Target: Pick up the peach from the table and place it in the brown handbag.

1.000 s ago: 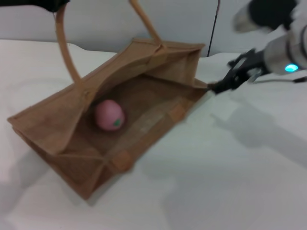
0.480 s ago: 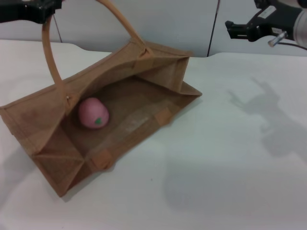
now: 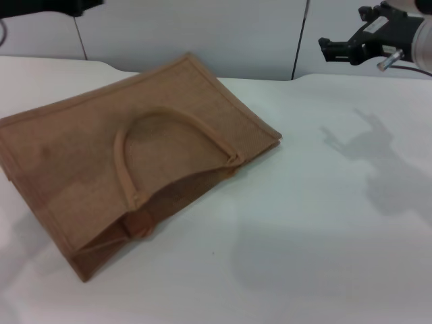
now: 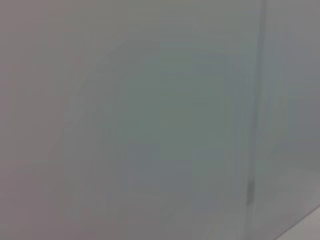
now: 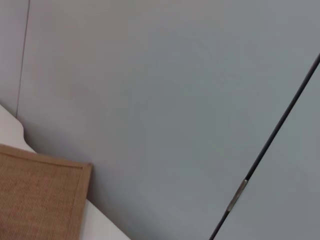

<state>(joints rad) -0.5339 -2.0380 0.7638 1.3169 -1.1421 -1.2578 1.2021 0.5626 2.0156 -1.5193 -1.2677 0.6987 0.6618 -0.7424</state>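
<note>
The brown handbag (image 3: pixel 101 155) lies collapsed flat on the white table (image 3: pixel 324 236), one arched handle (image 3: pixel 145 121) lying on its upper side. A corner of the bag also shows in the right wrist view (image 5: pixel 40 195). The peach is hidden; it does not show in any view. My left gripper (image 3: pixel 67 5) is a dark shape at the top left edge, above and clear of the bag. My right gripper (image 3: pixel 331 48) is raised at the top right, well away from the bag, with nothing in it. The left wrist view shows only the grey wall.
A grey wall panel with a dark vertical seam (image 3: pixel 300 40) stands behind the table. The table's far edge (image 3: pixel 351 77) runs under the right gripper. White tabletop spreads to the right and front of the bag.
The bag stood open with its handle held up and the peach inside showing. The handle has dropped, the bag has fallen flat over the peach, and the right gripper has risen.
</note>
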